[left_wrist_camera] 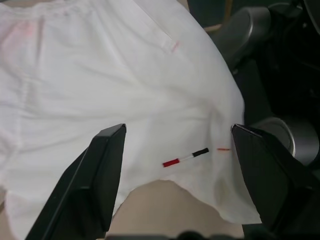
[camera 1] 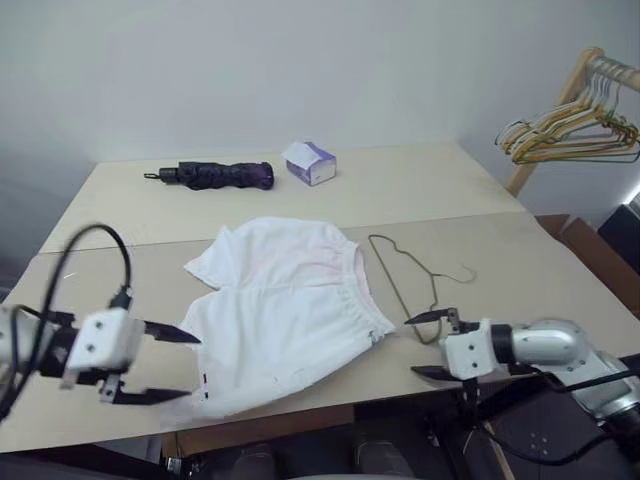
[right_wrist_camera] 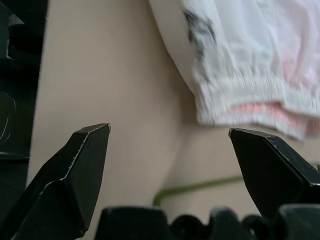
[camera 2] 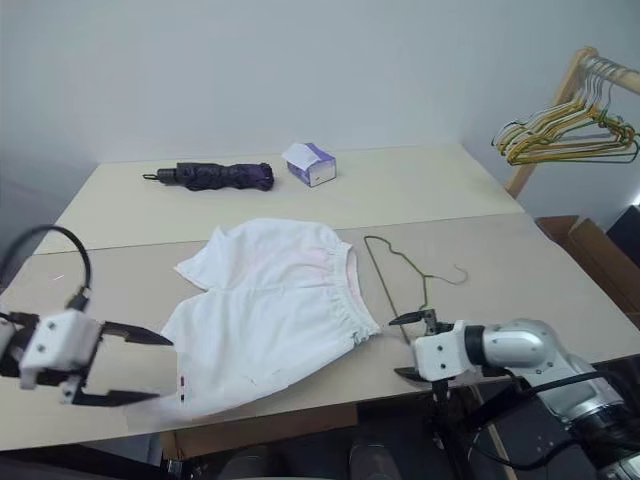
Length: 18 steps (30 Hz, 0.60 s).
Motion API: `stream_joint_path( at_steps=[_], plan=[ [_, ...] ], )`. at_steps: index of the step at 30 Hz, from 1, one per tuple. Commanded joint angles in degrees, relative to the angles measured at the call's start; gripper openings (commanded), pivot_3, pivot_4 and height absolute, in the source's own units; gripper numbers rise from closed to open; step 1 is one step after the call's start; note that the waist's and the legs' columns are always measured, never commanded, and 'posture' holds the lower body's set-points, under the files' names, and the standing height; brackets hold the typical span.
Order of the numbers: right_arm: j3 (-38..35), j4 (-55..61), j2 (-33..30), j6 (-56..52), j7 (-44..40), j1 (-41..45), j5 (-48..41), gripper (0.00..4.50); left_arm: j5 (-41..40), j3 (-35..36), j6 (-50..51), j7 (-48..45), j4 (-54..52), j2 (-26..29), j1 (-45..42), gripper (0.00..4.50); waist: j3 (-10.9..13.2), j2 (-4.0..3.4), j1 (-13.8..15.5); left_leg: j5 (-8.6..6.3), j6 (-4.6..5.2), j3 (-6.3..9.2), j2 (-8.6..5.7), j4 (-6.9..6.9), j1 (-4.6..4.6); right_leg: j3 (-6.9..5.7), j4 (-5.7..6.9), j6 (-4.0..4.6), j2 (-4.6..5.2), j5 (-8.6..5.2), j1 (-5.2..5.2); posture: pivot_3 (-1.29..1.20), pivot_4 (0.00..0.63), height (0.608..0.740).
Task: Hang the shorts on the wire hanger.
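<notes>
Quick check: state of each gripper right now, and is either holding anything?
Left gripper: open, holding nothing, at the near hem of the shorts.
Right gripper: open, holding nothing, near the wire hanger.

- Your two head views look forward and down over the table (camera 1: 420,190), sharing nearly one scene.
- Your left wrist view sits close above the shorts (left_wrist_camera: 100,80), hem side.
- Your right wrist view looks low across the tabletop at their waistband (right_wrist_camera: 250,100).

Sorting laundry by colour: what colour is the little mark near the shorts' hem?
Red, white and black, a short bar on the white shorts; clearest in the left wrist view.
</notes>
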<state>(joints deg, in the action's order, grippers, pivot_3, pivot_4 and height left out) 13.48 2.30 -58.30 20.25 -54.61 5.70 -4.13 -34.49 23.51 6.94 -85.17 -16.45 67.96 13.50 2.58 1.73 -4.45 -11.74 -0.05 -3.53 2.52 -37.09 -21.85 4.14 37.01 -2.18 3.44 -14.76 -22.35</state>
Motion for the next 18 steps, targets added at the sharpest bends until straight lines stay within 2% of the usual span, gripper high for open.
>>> stream_joint_path(
  at_steps=[1, 3, 6, 9, 13, 15, 18],
  plan=[
    [-6.5, 3.2, 0.5, -8.7, 1.1, -0.5, -5.8, 4.48, -6.2, 4.3, 6.8, -1.0, 0.8, 1.3, -3.4, 3.61, 0.0, -0.03, 0.3, -0.01, -0.02, -0.01, 0.00, 0.00, 0.01, 0.00, 0.00, 0.00, 0.00, 0.00, -0.02, 0.00, 0.013, 0.740],
    [-9.1, 4.4, 1.3, -14.8, 2.0, -0.9, -8.1, 4.48, -7.9, 4.1, 9.6, 0.7, 0.6, 0.4, -6.1, 3.61, 0.0, -0.03, 0.6, -0.03, -0.06, 0.00, 0.00, 0.00, 0.01, 0.00, 0.00, -0.01, 0.00, -0.01, -0.09, 0.00, 0.016, 0.740],
    [-10.3, 5.1, 2.7, -24.7, 6.1, -0.2, -5.7, 4.48, -7.8, 1.0, 12.2, 5.6, -0.8, -2.1, -10.7, 3.61, 0.0, -0.02, 0.9, -0.04, -0.07, 0.00, -0.02, 0.00, 0.00, -0.01, -0.02, -0.01, 0.00, -0.01, -0.21, -0.01, 0.017, 0.740],
    [-6.6, 6.3, 3.8, -40.4, 11.4, 2.8, 1.9, 4.48, -7.4, -3.0, 14.8, 9.5, -2.2, -4.7, -14.8, 3.61, 0.0, -0.02, 1.1, -0.04, -0.07, 0.00, -0.05, 0.00, -0.05, 0.00, -0.03, -0.01, 0.01, -0.01, -0.21, -0.03, 0.015, 0.740],
    [-3.4, 8.3, 7.0, -59.6, 13.7, 6.6, 4.4, 4.48, -7.4, -6.7, 17.8, 14.5, -3.3, -8.9, -19.6, 3.61, 0.0, -0.01, 1.1, -0.03, -0.06, -0.01, -0.15, -0.01, -0.30, 0.02, 0.00, 0.00, -0.03, 0.02, -0.27, -0.05, 0.013, 0.740],
    [-1.6, 7.6, 9.4, -68.7, 14.4, 9.0, 4.7, 4.48, -7.0, -8.3, 18.6, 16.7, -3.3, -11.2, -21.7, 3.61, 0.0, 0.00, 0.9, 0.18, 0.29, 0.01, -0.15, -0.01, -0.48, 0.02, 0.03, 0.00, -0.10, 0.03, -0.43, -0.05, 0.013, 0.740],
    [-0.1, 6.0, 12.0, -73.9, 16.3, 10.9, 5.8, 3.92, -6.1, -9.8, 18.7, 18.3, -3.8, -13.3, -23.0, 3.61, -0.1, 0.19, 0.4, 0.22, 0.36, 0.02, -0.12, -0.01, -0.49, 0.03, 0.04, -0.11, -0.17, 0.11, -0.43, -0.05, 0.011, 0.740]
  ],
)
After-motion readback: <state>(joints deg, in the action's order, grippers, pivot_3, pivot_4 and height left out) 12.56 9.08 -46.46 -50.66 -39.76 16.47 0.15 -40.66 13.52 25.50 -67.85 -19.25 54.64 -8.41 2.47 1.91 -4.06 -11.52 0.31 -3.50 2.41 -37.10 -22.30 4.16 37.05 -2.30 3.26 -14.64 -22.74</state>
